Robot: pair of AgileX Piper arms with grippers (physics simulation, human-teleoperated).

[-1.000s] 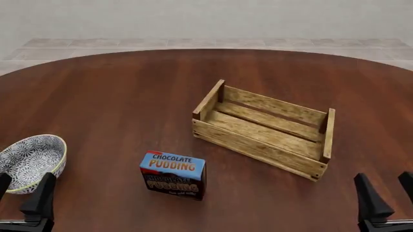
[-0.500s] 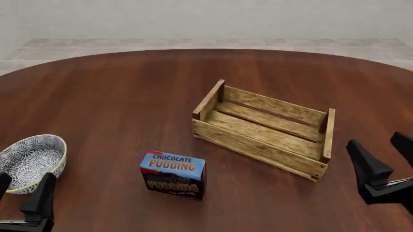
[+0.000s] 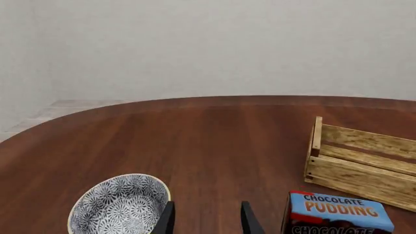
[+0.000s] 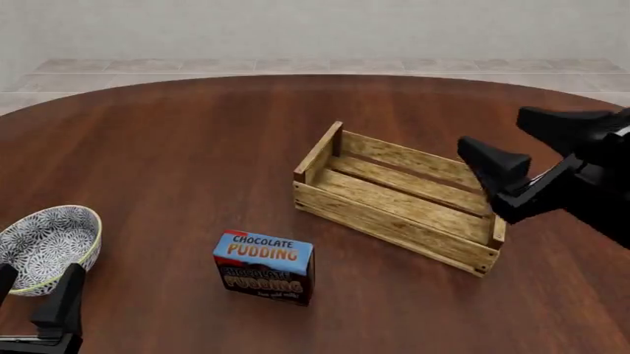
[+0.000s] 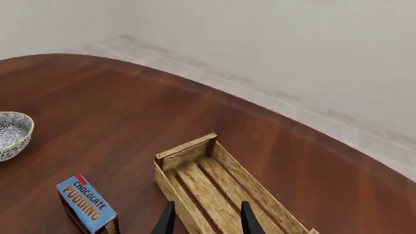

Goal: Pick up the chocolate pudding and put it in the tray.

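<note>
The chocolate pudding is a small carton with a light blue top, standing upright on the table in front of the tray's left end. It also shows in the left wrist view and the right wrist view. The tray is a light-wood slatted crate, empty, at centre right; it also shows in both wrist views. My right gripper is open and empty, raised above the tray's right end and pointing left. My left gripper is open and empty at the front left edge, well left of the pudding.
A round blue-white patterned bowl sits at the front left, just beyond my left gripper, and shows in both wrist views. The dark wood table is round, with a tiled floor and wall beyond it.
My right gripper has risen from the front right edge and swung forward and left to above the tray's right end. The left arm, pudding, tray and bowl have not moved.
</note>
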